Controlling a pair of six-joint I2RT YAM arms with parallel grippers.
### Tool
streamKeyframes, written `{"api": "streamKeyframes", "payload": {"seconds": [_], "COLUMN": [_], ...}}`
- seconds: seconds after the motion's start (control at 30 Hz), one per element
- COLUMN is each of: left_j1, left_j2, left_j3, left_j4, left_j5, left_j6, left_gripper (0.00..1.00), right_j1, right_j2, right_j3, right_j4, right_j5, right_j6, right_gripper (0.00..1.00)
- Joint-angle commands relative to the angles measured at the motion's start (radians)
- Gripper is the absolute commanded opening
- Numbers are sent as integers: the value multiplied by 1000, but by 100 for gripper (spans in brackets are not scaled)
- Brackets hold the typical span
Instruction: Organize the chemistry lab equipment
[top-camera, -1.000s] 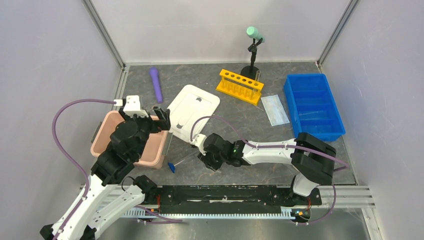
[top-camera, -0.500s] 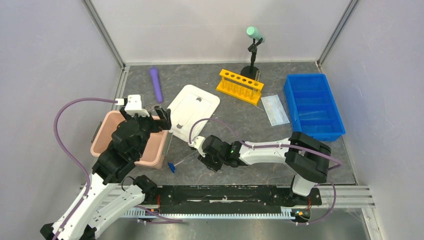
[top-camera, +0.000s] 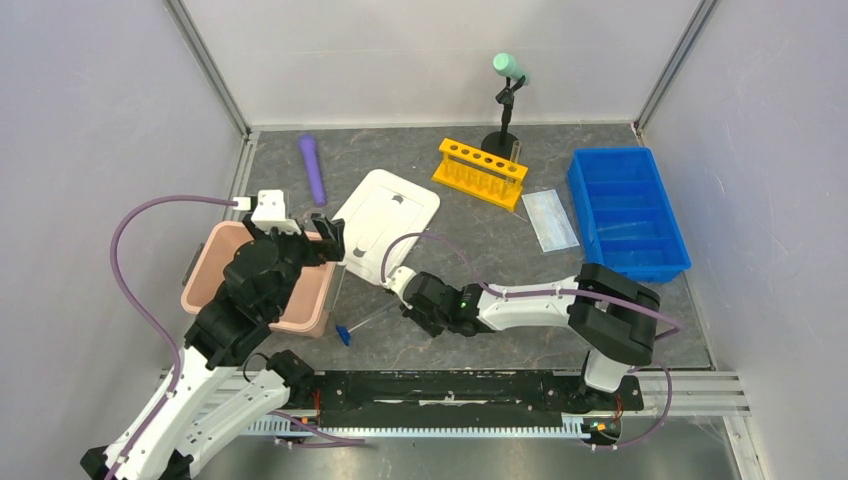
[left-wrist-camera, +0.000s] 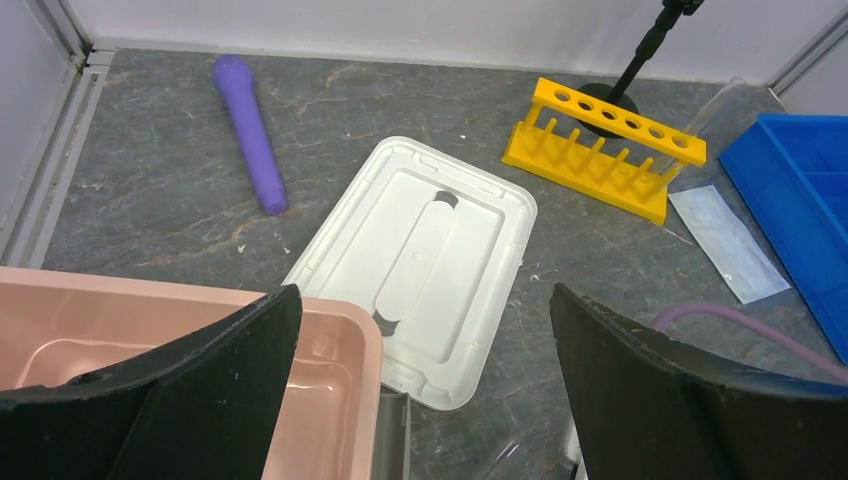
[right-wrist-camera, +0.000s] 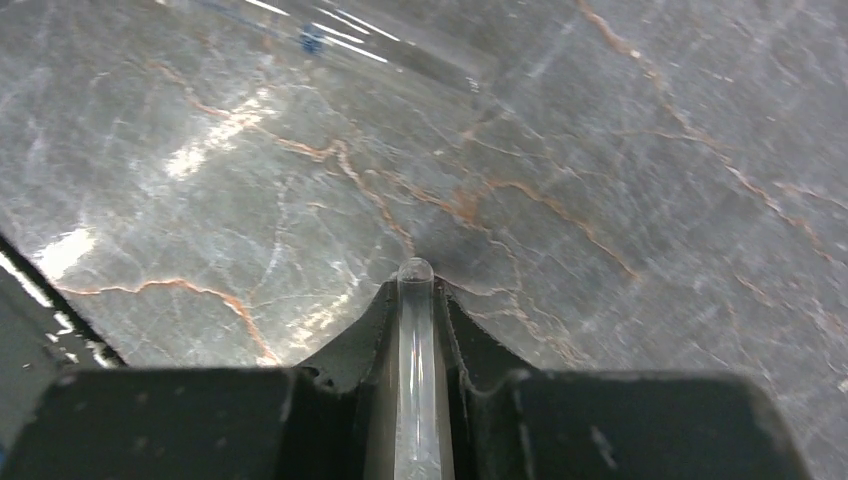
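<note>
In the right wrist view my right gripper (right-wrist-camera: 415, 290) is shut on a thin clear tube (right-wrist-camera: 415, 380), whose rounded end pokes just past the fingertips, low over the grey table. From above, this gripper (top-camera: 408, 305) sits at the table's front middle. A blue-capped tube (top-camera: 345, 333) lies just left of it. In the wrist view, this same tube (right-wrist-camera: 330, 45) lies on the table ahead. My left gripper (left-wrist-camera: 422, 295) hangs wide open and empty over the right rim of the pink bin (left-wrist-camera: 340, 330). A pale blue face mask (top-camera: 550, 219) lies by the blue bin.
A white lid (top-camera: 385, 222) lies right of the pink bin (top-camera: 205, 275). A yellow tube rack (top-camera: 480, 172) stands at the back, with a black stand (top-camera: 505, 100) behind it. A blue divided bin (top-camera: 628, 212) sits right, and a purple cylinder (top-camera: 313, 168) lies back left.
The right gripper's jaws have closed in on the clear tube, and its head has shifted slightly. The left arm has barely moved.
</note>
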Motion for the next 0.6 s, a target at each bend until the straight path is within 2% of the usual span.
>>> {"api": "streamKeyframes", "payload": {"seconds": [0.0, 0.23, 0.57], "left_j1": [-4, -4, -5], "left_j2": [7, 37, 142], "left_j3": [-8, -1, -5], "left_j4": [56, 58, 90], "left_j5": [36, 126, 435], "left_j6": [-21, -24, -54], "left_gripper": [100, 100, 98], "right_j1": [-11, -138, -230], "right_j2": [-84, -231, -442], "right_j3": [-36, -108, -160], "right_j4": [61, 219, 475], "right_j5": [116, 61, 60], "right_j6": [46, 166, 324], "right_gripper": [16, 17, 18]}}
